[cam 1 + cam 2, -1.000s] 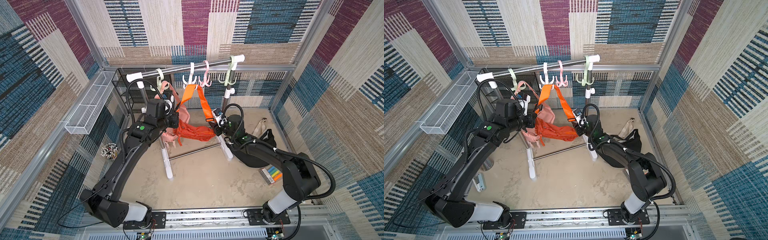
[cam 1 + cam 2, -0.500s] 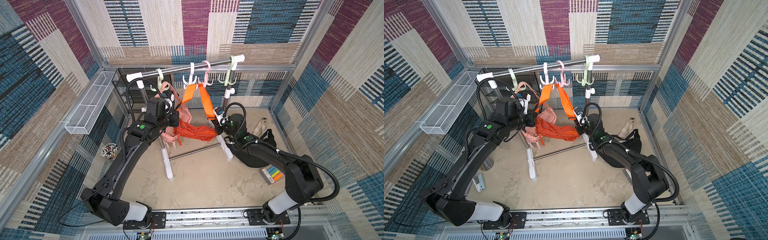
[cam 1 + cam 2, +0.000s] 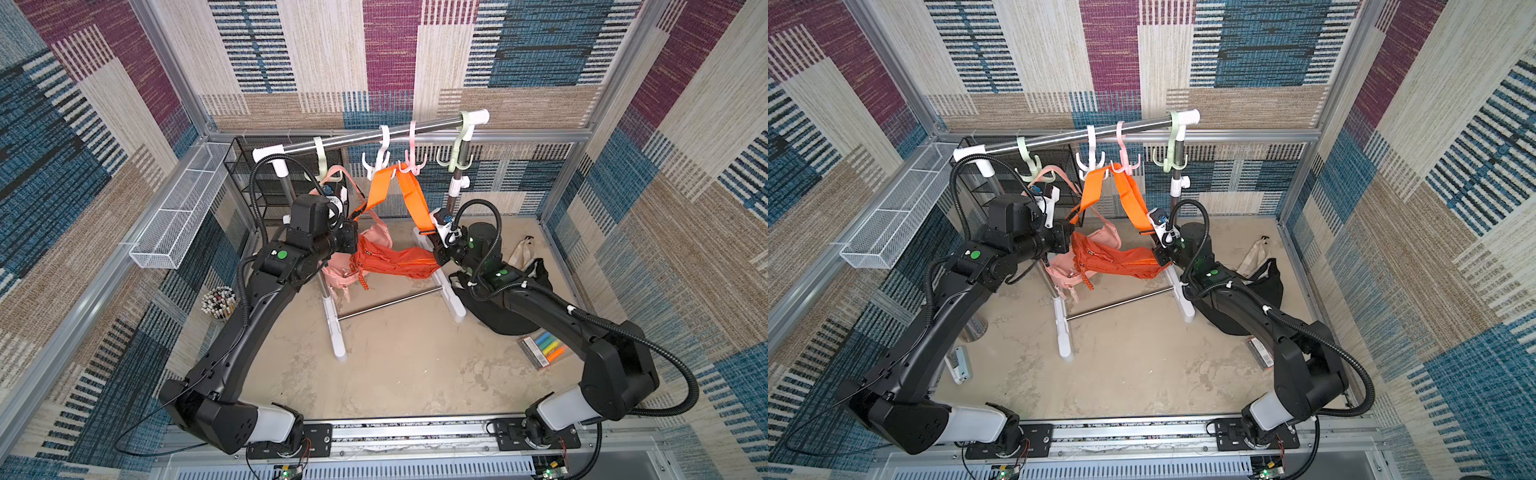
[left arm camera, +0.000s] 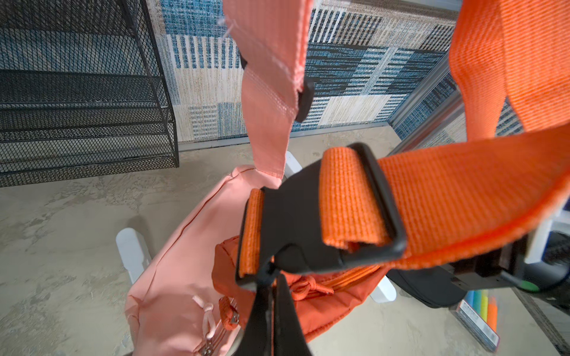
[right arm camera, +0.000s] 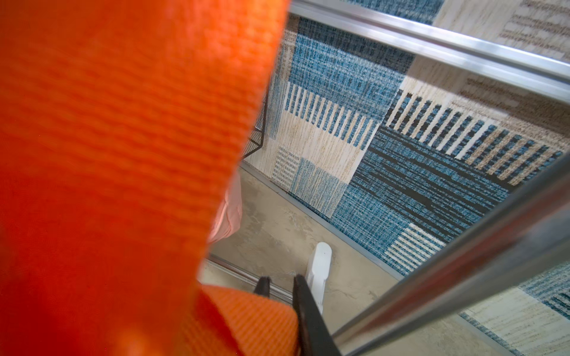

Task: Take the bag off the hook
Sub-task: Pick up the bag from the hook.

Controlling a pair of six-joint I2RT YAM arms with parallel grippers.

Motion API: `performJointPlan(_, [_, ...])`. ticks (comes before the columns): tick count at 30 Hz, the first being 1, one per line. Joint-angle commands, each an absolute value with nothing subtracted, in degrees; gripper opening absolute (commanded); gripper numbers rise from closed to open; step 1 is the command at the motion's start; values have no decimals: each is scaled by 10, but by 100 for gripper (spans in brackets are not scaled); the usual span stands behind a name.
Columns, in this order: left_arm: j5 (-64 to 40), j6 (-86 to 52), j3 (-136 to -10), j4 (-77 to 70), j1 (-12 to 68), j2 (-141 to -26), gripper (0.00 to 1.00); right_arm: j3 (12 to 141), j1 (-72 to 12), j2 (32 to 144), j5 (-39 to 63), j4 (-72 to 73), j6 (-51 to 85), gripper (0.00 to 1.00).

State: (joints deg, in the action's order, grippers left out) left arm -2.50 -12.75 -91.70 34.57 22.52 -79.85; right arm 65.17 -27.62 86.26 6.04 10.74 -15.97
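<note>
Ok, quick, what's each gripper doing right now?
Left gripper: closed, pinching the black plastic buckle of the orange webbing strap.
Right gripper: jaws nearly together at one end of the orange fabric bag; grip cannot be told.

Black bag, highlighter pack, mesh shelf

Blurred orange strap covers much of the view, close up. Right gripper fingertips narrowly apart beside it. White rack foot on floor; metal pole crosses diagonally.
</note>
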Motion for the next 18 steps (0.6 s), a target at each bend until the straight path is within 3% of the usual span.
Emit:
performJointPlan(1, [-34,-147,-922,335,224,-790,0,665,-276,848,72,105,-163,18])
performJointPlan(18, [-54,-157,-944,331,224,-769,0,690,-276,782,66,88,-167,18])
